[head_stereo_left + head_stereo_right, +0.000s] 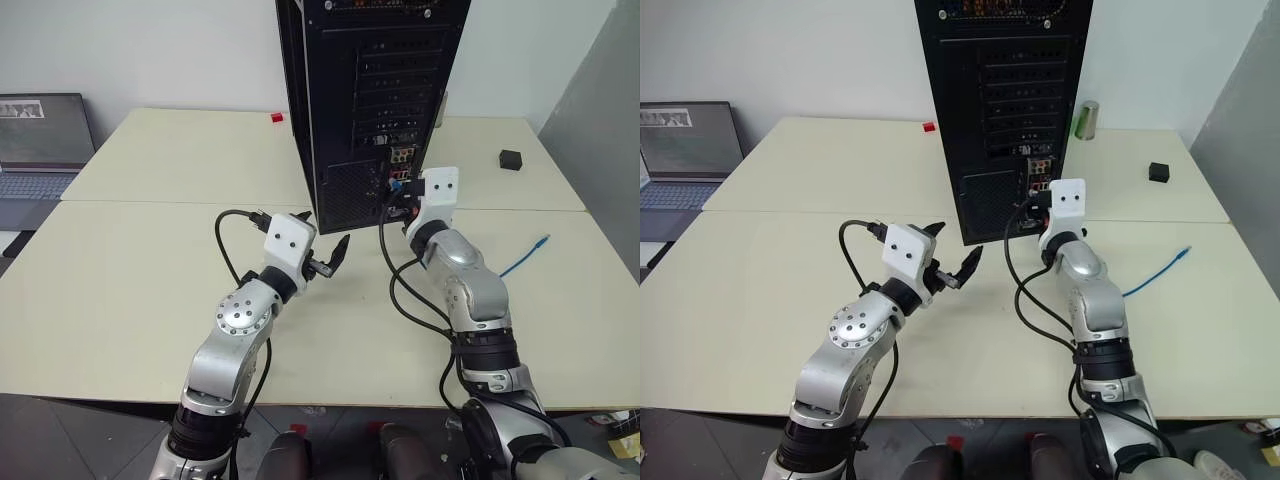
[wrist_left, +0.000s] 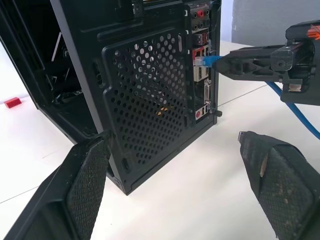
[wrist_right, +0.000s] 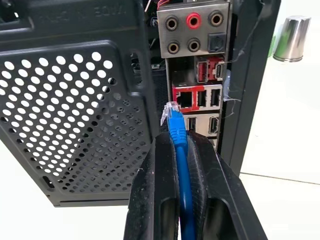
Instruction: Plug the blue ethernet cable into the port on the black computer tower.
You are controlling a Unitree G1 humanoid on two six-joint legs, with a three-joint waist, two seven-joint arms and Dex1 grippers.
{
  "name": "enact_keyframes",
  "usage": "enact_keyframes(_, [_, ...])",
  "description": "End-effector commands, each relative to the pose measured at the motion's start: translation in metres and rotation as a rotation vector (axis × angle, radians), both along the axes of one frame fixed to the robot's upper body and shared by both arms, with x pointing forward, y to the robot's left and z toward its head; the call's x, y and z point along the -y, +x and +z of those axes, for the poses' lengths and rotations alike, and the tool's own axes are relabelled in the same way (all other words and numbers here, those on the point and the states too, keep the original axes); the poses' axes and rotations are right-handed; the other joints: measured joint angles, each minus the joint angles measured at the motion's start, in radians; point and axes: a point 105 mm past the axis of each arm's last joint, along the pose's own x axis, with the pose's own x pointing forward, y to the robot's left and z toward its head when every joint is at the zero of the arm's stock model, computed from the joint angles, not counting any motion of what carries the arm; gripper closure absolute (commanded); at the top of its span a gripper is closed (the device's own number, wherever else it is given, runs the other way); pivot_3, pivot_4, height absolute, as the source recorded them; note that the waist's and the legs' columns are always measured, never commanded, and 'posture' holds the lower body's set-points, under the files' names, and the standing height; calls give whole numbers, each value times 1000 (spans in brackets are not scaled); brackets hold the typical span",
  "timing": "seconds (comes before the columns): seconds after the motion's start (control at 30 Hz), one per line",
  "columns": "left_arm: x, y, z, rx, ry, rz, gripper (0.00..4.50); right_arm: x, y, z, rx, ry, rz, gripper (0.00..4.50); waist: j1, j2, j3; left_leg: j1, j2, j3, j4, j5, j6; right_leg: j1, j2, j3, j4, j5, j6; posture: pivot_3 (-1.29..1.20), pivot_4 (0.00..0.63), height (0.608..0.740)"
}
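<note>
Right wrist view, right fingers (image 3: pixel 182 145) clamped on blue ethernet cable (image 3: pixel 178 131), left fingers (image 2: pixel 85 185) apart.

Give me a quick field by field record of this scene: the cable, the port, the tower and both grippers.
cable: blue ethernet cable, clear plug forward, not yet inserted
port: port just ahead of the plug, empty
tower: black computer tower, upright on the table, rear panel toward the robot
right gripper: right gripper shut on the cable
left gripper: left gripper open, empty, beside the tower
</note>
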Motion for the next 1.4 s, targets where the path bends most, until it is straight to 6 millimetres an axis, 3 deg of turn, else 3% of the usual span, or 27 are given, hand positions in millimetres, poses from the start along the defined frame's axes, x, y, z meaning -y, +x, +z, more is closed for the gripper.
enact_keyframes(0.03, [-1,-4,13,55,-9,-10,265,4,-2,20,69,19,-11,4500,0,0,0,0,0,0,0,0,0,0,0,0,0,0,0,0,150,740])
enact_keyframes(1.4, [-3,-3,11,51,-1,-11,265,4,0,26,82,15,7,4500,0,0,0,0,0,0,-1,0,0,0,0,0,0,0,0,0,150,740])
